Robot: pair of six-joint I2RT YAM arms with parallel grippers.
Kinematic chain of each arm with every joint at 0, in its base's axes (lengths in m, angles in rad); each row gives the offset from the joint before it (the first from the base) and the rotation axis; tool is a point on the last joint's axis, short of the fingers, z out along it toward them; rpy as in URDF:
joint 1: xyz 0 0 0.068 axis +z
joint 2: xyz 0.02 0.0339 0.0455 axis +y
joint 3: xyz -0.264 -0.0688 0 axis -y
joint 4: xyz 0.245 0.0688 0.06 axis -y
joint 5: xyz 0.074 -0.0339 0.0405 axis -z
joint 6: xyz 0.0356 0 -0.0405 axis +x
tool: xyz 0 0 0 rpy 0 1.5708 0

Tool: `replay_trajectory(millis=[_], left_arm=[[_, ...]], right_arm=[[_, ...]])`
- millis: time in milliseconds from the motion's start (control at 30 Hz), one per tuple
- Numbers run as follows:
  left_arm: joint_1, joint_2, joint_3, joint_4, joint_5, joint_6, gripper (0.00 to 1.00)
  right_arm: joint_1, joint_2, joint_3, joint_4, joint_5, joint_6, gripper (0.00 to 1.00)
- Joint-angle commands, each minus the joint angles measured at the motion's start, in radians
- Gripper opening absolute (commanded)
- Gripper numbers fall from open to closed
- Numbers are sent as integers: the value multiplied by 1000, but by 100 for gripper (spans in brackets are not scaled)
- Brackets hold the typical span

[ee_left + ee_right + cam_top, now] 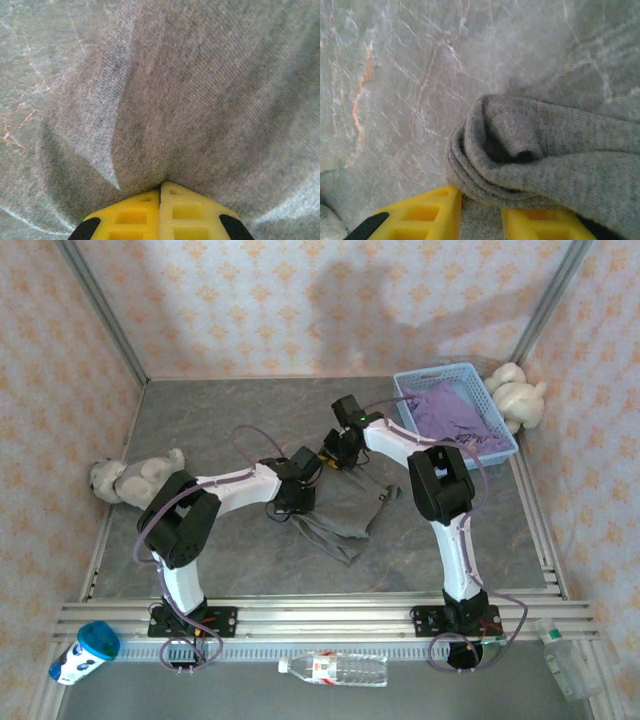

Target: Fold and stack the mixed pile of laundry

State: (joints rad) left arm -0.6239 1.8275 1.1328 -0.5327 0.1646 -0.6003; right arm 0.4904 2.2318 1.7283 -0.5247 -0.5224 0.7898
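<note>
Nearest the arm bases, the left gripper [161, 186] has its yellow fingers pressed together on a pinch of the grey-olive garment [345, 525]. Creases fan out from that pinch, so the cloth looks drawn taut rather than slack, which suits a hold meant to spread or turn an edge. The garment lies on the marbled desk [220, 420] between the two arms, about mid-depth. A little farther back, the right gripper [481, 212] clamps a thick, rolled-over hem of the same garment, its fingers kept apart by the bunched layers. With both holds along one border, the pair seem placed to lift that edge together for a fold. That held border runs diagonally from near-left to far-right, and the free part trails toward the near right. The long axis probably lies along that trailing direction, though the arms hide enough cloth that this is uncertain. Farthest off, at the back right, the lavender T-shirt [450, 412] sits crumpled in the light blue mesh basket [494, 410], not yet folded.
</note>
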Motion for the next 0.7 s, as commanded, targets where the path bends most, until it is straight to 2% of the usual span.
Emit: replay_trajectory(millis=[0, 133, 267, 400, 533, 667], left_arm=[[-9, 35, -57, -91, -13, 23, 0], [-7, -20, -2, -152, -33, 38, 0], [-1, -82, 118, -202, -39, 41, 0], [7, -102, 223, -186, -48, 27, 0], [9, -35, 293, -149, -37, 0, 0], [8, 49, 297, -116, -16, -56, 0]], right_arm=[[-36, 45, 95, 3, 28, -4, 28], [-34, 19, 166, -63, -5, -67, 30], [-33, -115, 108, -148, 3, -146, 31], [-32, -300, -64, -218, 27, -187, 27], [-24, -464, -268, -253, 15, -189, 25], [1, -624, -517, -187, -10, -126, 26]])
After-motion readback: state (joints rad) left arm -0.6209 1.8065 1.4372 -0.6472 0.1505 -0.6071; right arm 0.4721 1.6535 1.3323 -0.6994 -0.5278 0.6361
